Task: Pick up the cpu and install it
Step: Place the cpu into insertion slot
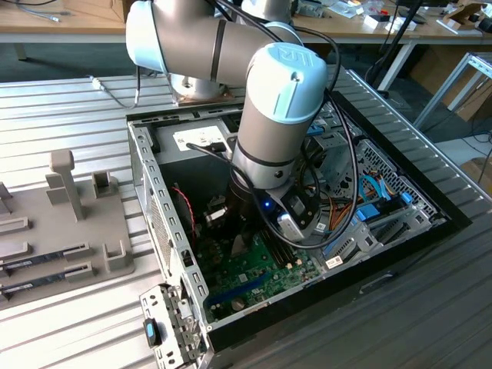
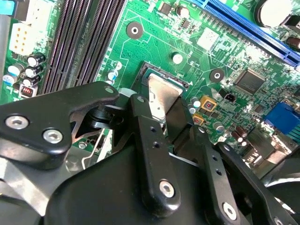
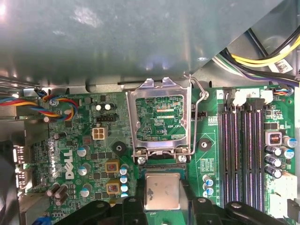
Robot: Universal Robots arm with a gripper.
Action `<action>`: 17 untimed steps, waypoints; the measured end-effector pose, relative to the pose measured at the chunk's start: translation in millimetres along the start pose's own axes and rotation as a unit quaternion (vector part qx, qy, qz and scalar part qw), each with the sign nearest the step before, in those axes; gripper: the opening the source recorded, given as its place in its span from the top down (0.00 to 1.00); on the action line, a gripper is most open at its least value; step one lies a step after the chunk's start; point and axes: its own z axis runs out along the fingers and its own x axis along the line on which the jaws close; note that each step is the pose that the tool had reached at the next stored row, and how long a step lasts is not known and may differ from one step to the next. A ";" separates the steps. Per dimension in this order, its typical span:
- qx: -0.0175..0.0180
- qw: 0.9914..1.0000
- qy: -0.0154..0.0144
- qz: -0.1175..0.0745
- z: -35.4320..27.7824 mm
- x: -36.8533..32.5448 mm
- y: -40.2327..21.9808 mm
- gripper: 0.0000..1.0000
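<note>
The cpu (image 3: 162,191), a flat square chip with a silvery top, sits between the black fingers of my gripper (image 3: 162,202) just over the socket on the green motherboard (image 3: 84,154). Its metal top shows again in the second wrist view as the cpu (image 2: 161,96), with the gripper (image 2: 161,110) shut on its two sides. The socket's metal load plate (image 3: 159,117) is flipped open beside it, with the wire lever (image 3: 199,93) raised. In the exterior view the arm (image 1: 277,115) reaches down into the open computer case (image 1: 150,192), and its wrist hides the chip.
Black memory slots (image 3: 243,150) run beside the socket. Coloured cables (image 1: 369,192) lie at the case's side toward the exterior view's right. A grey fixture plate (image 1: 61,223) with dark memory sticks stands outside the case at the exterior view's left. A blue card slot crosses the board.
</note>
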 end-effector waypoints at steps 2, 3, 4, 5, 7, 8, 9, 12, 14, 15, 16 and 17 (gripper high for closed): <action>0.000 1.000 0.000 0.000 -0.1 0.0 -0.1 0.60; 0.000 1.000 0.000 0.000 -0.2 0.0 0.0 0.60; 0.000 1.000 0.000 0.000 -0.3 0.0 -0.1 0.60; 0.001 1.000 0.000 -0.002 -0.3 0.0 -0.2 0.60; 0.001 1.000 0.000 -0.006 -0.3 0.0 -0.2 0.60; 0.002 1.000 0.000 -0.008 -0.3 0.0 -0.2 0.60; 0.002 1.000 0.000 -0.010 -0.3 0.0 -0.2 0.60; 0.002 1.000 -0.001 -0.015 -0.2 0.0 -0.2 0.60; 0.002 1.000 -0.001 -0.016 -0.2 0.0 -0.1 0.60; 0.002 1.000 -0.001 -0.016 -0.7 0.0 -0.2 0.60; 0.002 1.000 -0.001 -0.016 -2.2 0.1 -0.3 0.60; 0.002 1.000 -0.001 -0.016 -7.2 0.0 -0.5 0.60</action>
